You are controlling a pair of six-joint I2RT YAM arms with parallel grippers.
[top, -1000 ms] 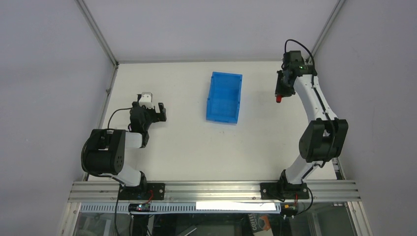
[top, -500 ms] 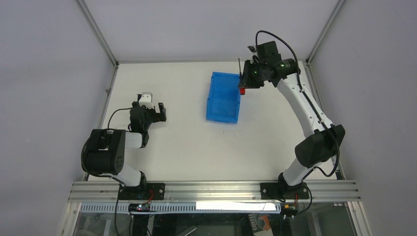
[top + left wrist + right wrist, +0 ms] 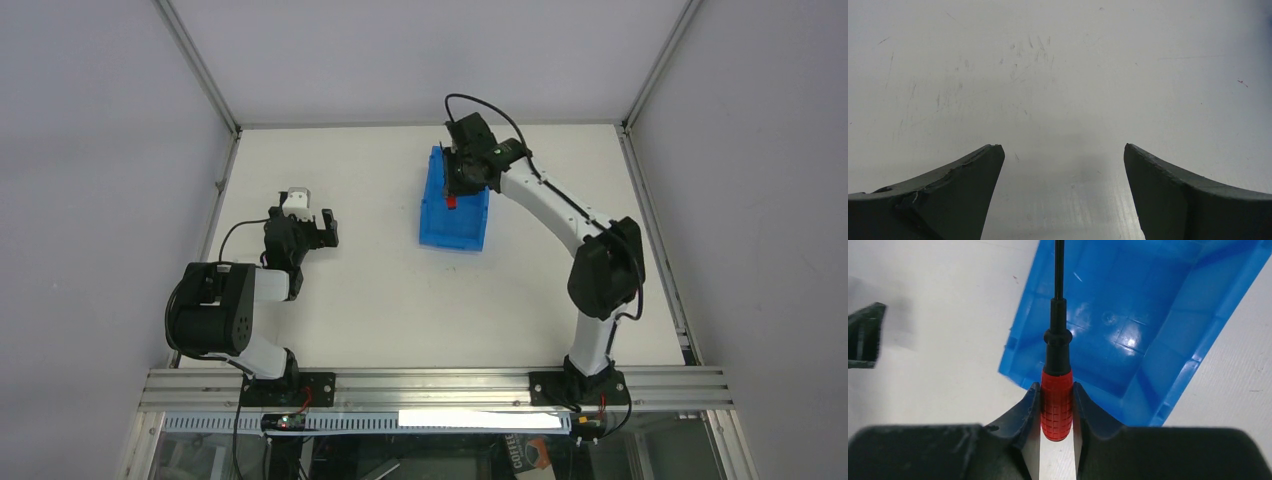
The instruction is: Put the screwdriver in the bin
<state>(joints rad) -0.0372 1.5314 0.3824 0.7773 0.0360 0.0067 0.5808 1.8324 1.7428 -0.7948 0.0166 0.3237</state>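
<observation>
Gripping the screwdriver [image 3: 1056, 410] by its red knurled handle, the right gripper [image 3: 1056, 390] has both dark fingers pressed flat against opposite sides of the grip. That leaves the thin black shaft free, pointing straight out ahead of the claw. In the wrist view the shaft runs across the blue plastic bin [image 3: 1148, 305], over its glossy floor, while the handle sits about above the nearer wall. From above, the arm reaches out over the white table [image 3: 380, 300] and hangs the tool above the bin's far half, clear of its walls as far as I can tell.

Holding it by the handle end seems sensible: the tool is much shorter than the bin, so it should drop in lengthwise once the fingers part. I judge the carry nearly finished, with only the release left. The risk is the handle clipping the rim and tipping out, so moving slightly further inward or lower would help.

The left gripper [image 3: 1063, 150] has its jaws spread wide with nothing between them, low over bare table and well apart from the bin, apparently parked out of the way
</observation>
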